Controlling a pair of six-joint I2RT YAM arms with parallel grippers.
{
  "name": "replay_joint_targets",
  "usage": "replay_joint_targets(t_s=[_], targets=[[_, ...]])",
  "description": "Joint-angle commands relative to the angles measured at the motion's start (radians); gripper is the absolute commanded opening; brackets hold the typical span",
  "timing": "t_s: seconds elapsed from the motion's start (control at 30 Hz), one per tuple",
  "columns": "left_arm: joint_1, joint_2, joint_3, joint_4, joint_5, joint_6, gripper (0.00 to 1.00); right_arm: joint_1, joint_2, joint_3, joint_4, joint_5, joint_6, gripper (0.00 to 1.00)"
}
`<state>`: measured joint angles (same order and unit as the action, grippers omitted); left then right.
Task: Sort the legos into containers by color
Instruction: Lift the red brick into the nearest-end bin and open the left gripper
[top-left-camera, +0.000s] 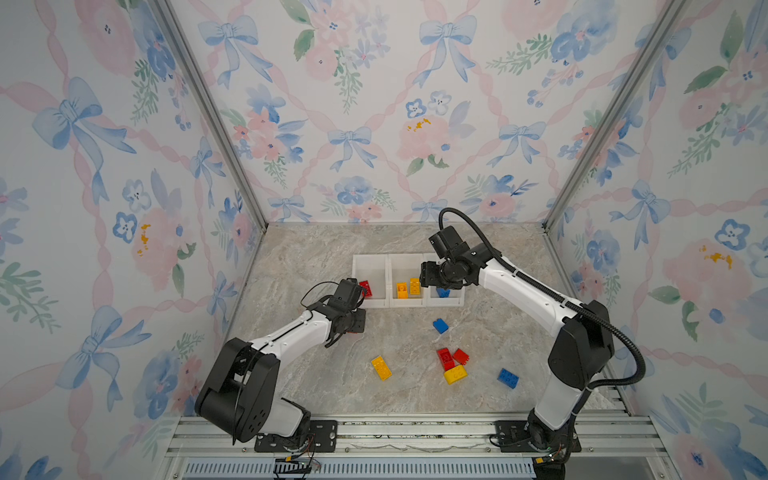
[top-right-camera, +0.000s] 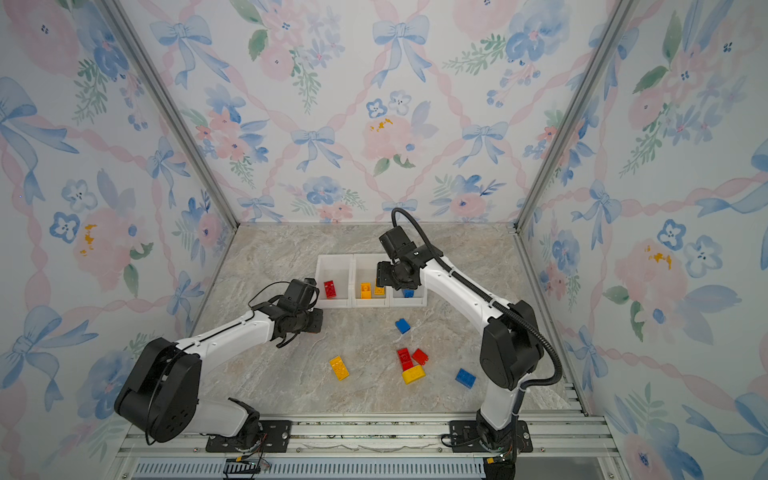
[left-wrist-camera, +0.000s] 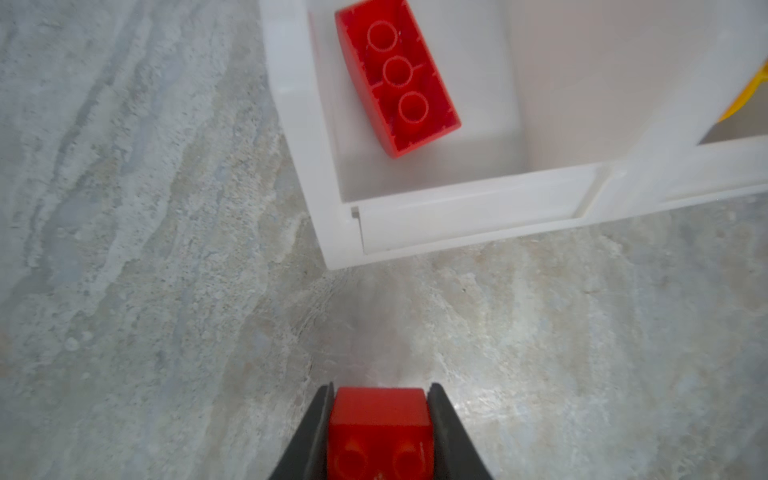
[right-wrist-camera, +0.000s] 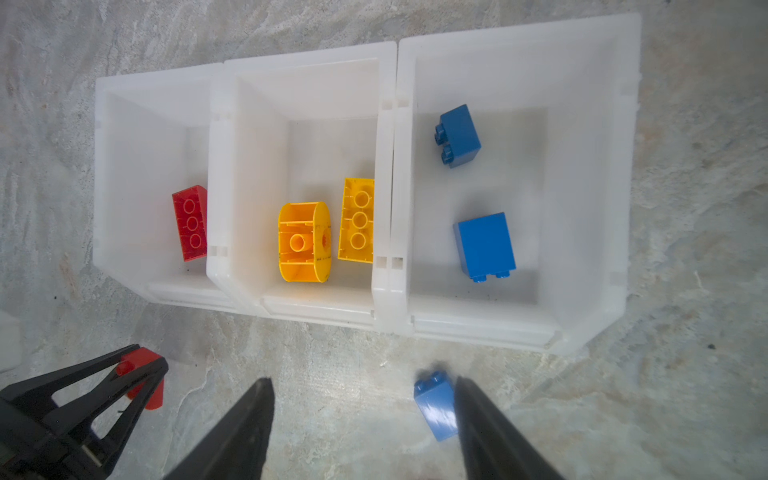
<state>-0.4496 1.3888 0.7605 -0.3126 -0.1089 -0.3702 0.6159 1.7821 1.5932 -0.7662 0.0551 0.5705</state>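
Presently left gripper clamps red brick just short of containers; right gripper agape, empty.

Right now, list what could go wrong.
The left gripper holds the red brick in front of the front wall of the left bin; a flat push forward might strike it.
The brick sits at the very fingertips, so it might twist or slip.
The right gripper hangs open over the bins, so the arms might crowd.
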Motion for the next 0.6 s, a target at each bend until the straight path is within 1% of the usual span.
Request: replay_joint_targets(t_s=[0.0, 0.13, 0.3, 0.37, 0.4, 0.43, 0.57], targets=[[-0.011, -0.072, -0.003, -0.011, -0.021, -0.039, 0.21, -0.003, -0.05, -0.023, -0.002, -0.009, 0.015, 0.71], [-0.017, -0.131, 0.025, -0.011, -0.025, -0.05, 0.2, 0.0, -0.074, -0.05, 0.001, -0.012, 0.024, 0.72], [-0.024, -0.145, 0.09, -0.01, -0.026, -0.065, 0.19, 0.006, -0.115, -0.096, 0.008, -0.019, 0.044, 0.72], [-0.028, -0.132, 0.124, -0.01, -0.026, -0.067, 0.19, 0.011, -0.122, -0.12, 0.013, -0.021, 0.048, 0.72], [-0.028, -0.118, 0.143, -0.009, -0.026, -0.067, 0.19, 0.014, -0.15, -0.133, 0.014, -0.023, 0.048, 0.72], [-0.029, -0.102, 0.163, -0.009, -0.022, -0.066, 0.19, 0.017, -0.161, -0.145, 0.017, -0.022, 0.074, 0.72], [-0.032, -0.029, 0.239, -0.005, -0.023, -0.051, 0.19, 0.025, -0.195, -0.183, 0.022, -0.019, 0.094, 0.72]])
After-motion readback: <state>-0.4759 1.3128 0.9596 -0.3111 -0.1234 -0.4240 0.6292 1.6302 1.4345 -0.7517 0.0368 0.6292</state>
